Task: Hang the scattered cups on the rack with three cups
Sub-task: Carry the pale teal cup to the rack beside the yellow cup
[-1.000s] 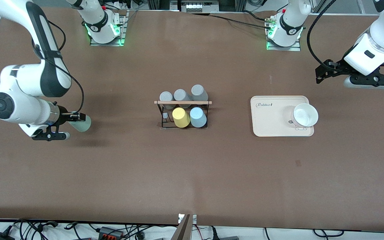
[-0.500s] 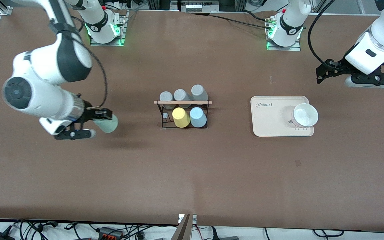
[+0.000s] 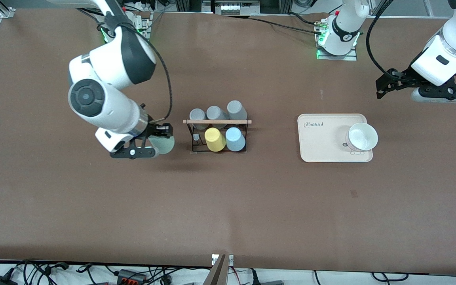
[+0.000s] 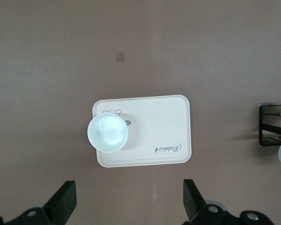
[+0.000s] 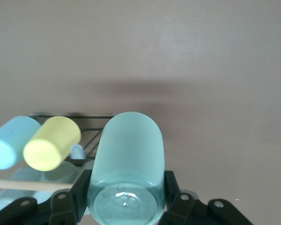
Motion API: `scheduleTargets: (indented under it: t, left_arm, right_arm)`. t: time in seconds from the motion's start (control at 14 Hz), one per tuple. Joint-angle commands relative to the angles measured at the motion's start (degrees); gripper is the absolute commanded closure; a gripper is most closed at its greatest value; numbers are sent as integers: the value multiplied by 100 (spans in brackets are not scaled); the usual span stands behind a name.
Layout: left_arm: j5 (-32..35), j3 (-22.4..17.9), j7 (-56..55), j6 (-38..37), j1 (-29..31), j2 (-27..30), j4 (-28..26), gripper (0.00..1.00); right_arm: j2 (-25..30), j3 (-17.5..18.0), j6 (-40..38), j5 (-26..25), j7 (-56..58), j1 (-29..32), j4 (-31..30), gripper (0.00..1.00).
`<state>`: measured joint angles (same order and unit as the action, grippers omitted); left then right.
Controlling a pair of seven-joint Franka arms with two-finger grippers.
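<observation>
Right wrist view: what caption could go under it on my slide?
Right gripper shut on the mint green cup, beside the rack.

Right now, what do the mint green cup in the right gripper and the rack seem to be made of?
Mint green cup, held in the right gripper: probably matte plastic; its wall looks frosted and slightly see-through, with a clear glossy base. Rack: thin black wire frame, likely coated metal, topped by a light rod that looks like bare wood.

Brown tabletop point(image 3: 251, 206), cables point(image 3: 133, 273) along edge
</observation>
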<state>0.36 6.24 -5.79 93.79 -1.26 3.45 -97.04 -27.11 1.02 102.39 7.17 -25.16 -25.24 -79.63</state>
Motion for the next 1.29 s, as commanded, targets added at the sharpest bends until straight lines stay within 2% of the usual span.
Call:
scheduleTargets:
  t: [0.0, 0.43, 1.21]
  left_arm:
    - [60, 61, 78, -62, 56, -64, 141, 0]
    - [60, 61, 95, -194, 47, -64, 150, 0]
    - [60, 61, 95, -212, 65, -64, 150, 0]
  right_arm:
    - [-338, -32, 106, 82, -418, -305, 378, 79]
    - [-672, -32, 124, 91, -666, -639, 528, 78]
    - [-1006, -32, 124, 91, -648, -754, 510, 78]
